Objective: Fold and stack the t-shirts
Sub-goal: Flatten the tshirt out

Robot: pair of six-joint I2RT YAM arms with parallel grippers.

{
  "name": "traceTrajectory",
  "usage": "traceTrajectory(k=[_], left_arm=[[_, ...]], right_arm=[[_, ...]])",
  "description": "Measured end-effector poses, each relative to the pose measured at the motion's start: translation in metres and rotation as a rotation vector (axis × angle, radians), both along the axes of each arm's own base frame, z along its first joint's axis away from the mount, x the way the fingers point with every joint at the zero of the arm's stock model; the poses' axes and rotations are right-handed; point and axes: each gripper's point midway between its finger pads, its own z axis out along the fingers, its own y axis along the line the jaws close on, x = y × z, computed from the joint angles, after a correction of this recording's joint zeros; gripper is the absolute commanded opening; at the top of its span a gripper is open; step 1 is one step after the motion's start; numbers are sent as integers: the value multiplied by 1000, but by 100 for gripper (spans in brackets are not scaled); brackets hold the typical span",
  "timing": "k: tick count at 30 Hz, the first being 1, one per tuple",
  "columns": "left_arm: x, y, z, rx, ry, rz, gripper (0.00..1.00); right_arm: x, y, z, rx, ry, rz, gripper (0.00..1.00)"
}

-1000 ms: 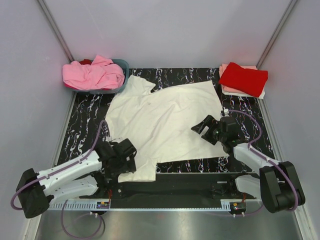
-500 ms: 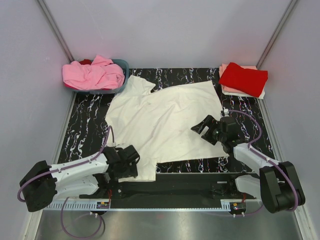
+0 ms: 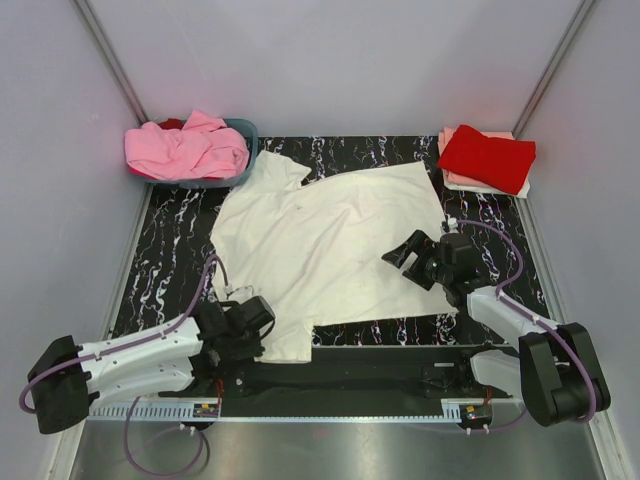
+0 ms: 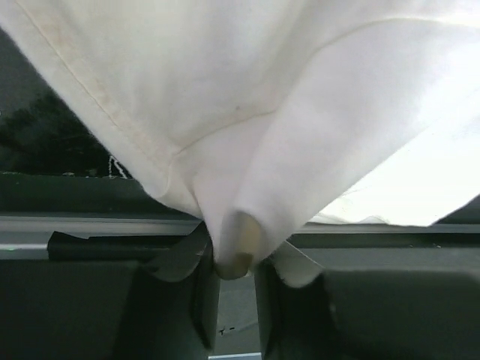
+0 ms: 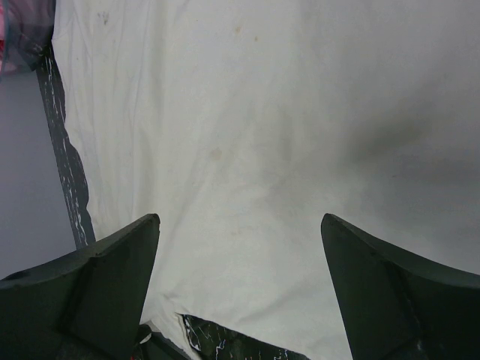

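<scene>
A white t-shirt (image 3: 320, 240) lies spread out on the black marbled table (image 3: 170, 250). My left gripper (image 3: 252, 327) is at the shirt's near-left corner, shut on a pinched fold of white cloth (image 4: 236, 251); the cloth drapes up and away from the dark fingers (image 4: 204, 300). My right gripper (image 3: 405, 253) hovers over the shirt's right side, open, with only flat white fabric (image 5: 262, 112) between its fingers (image 5: 112, 277). A folded red t-shirt (image 3: 487, 157) tops a stack at the far right corner.
A blue basket (image 3: 245, 130) at the far left holds crumpled pink shirts (image 3: 185, 150). Light folded shirts (image 3: 450, 178) lie beneath the red one. Grey walls close in on both sides. A metal rail (image 3: 330, 405) runs along the near edge.
My left gripper went from wide open to shut on the shirt's near-left corner, shifting slightly toward the near edge. The right arm has stayed still.
</scene>
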Motion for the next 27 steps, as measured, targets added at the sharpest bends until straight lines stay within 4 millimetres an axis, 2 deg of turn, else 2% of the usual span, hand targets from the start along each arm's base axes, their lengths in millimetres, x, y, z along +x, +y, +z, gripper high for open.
traceTrajectory(k=[4, 7, 12, 16, 19, 23, 25, 27], left_arm=[[1, -3, 2, -34, -25, -5, 4], [2, -4, 4, -51, -34, -1, 0], [2, -5, 12, -56, -37, -2, 0], [9, -12, 45, -76, -61, 1, 7], [15, -17, 74, -115, -99, 8, 12], [10, -10, 84, -134, -110, 16, 20], [8, -6, 85, -140, -109, 20, 26], [5, -4, 82, -143, -104, 23, 32]], right_arm=[[0, 0, 0, 0, 0, 0, 96], [0, 0, 0, 0, 0, 0, 96], [0, 0, -1, -2, 3, -2, 95], [-5, -7, 1, -28, 37, -29, 95], [-9, -18, 14, -56, 54, -85, 98], [-16, -37, 44, -88, 54, -193, 99], [-22, -43, 54, -94, 46, -227, 100], [-29, -49, 56, -103, 56, -252, 100]])
